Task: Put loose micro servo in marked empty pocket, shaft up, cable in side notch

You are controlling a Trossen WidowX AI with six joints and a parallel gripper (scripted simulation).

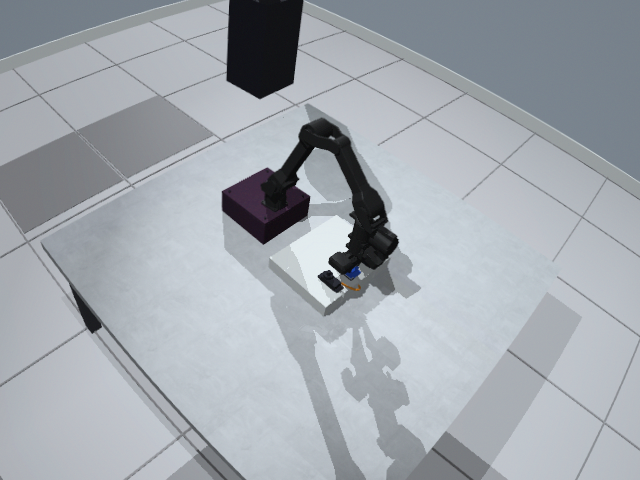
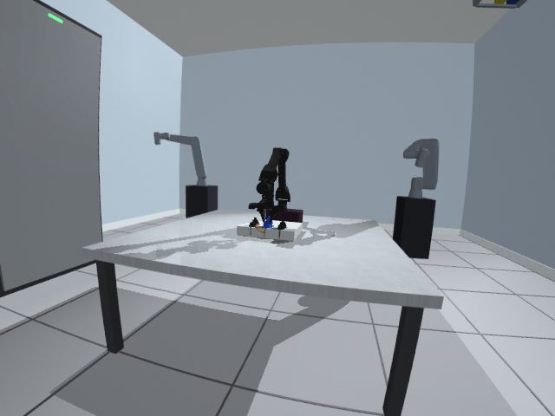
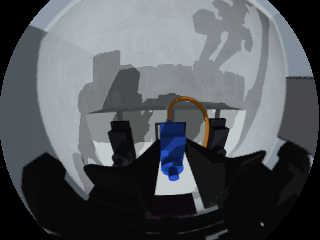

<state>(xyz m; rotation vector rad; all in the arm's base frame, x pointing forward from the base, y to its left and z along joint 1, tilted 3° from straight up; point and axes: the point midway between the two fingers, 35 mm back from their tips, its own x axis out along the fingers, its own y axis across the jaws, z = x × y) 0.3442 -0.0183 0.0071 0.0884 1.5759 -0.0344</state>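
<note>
My gripper (image 1: 353, 269) (image 2: 268, 219) (image 3: 172, 141) is shut on the blue micro servo (image 1: 352, 274) (image 2: 268, 224) (image 3: 172, 135), low over the white deck (image 1: 302, 255) (image 2: 243, 230) (image 3: 100, 150). The servo's output shaft (image 3: 173, 176) points up toward the wrist camera. The orange cable (image 1: 351, 286) (image 2: 258, 229) (image 3: 186, 98) leaves its outer end and loops to one side, over the deck's edge. Part of a dark pocket outline (image 3: 157, 131) shows beside the servo; the servo hides the rest. I cannot tell the exact gap under the ears or whether the cable touches the notch.
Black servos (image 1: 329, 280) (image 2: 254, 222) (image 2: 282, 224) (image 3: 120, 142) (image 3: 218, 135) stand on the deck on both sides of the held servo, close to my fingers. The purple base block (image 1: 245, 206) (image 2: 293, 215) of the arm is behind the deck.
</note>
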